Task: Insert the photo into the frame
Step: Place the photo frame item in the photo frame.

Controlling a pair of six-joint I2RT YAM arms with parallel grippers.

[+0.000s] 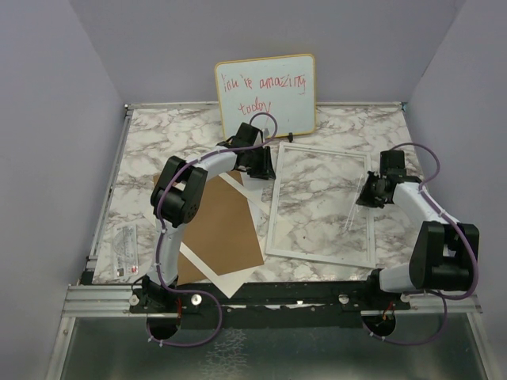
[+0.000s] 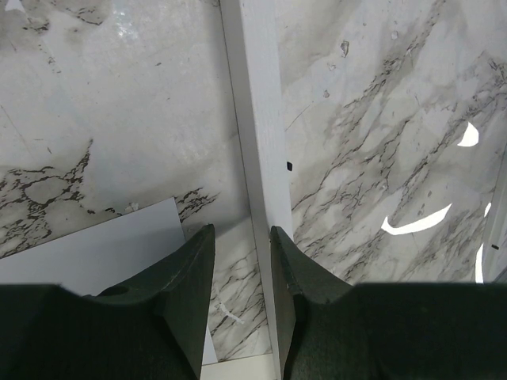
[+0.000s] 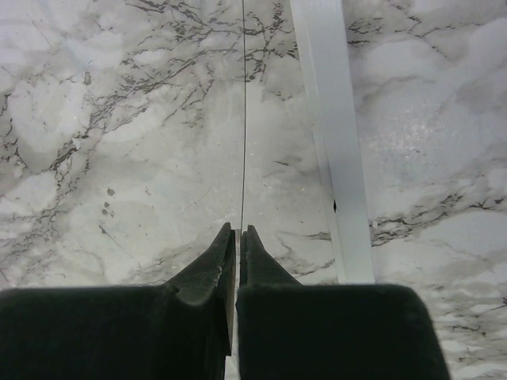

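The frame (image 1: pixel 269 214) lies flat right of centre, a thin white rim with marble showing through it. My left gripper (image 1: pixel 257 162) hovers over its far left corner. In the left wrist view that gripper (image 2: pixel 242 231) is open, with the white rim (image 2: pixel 257 119) running down to the inner side of its right finger and nothing gripped. My right gripper (image 1: pixel 371 194) is at the frame's right side. It is shut (image 3: pixel 239 229) on a thin clear pane (image 3: pixel 242 119), which I see edge-on as a fine line beside the rim (image 3: pixel 333 119). No printed photo shows in any view.
A brown backing board (image 1: pixel 226 226) lies on a larger white sheet (image 1: pixel 226 285) left of the frame; a corner of white sheet (image 2: pixel 103 253) shows by my left finger. A whiteboard (image 1: pixel 265 91) with red writing stands at the back. A clear packet (image 1: pixel 127 249) lies near the left edge.
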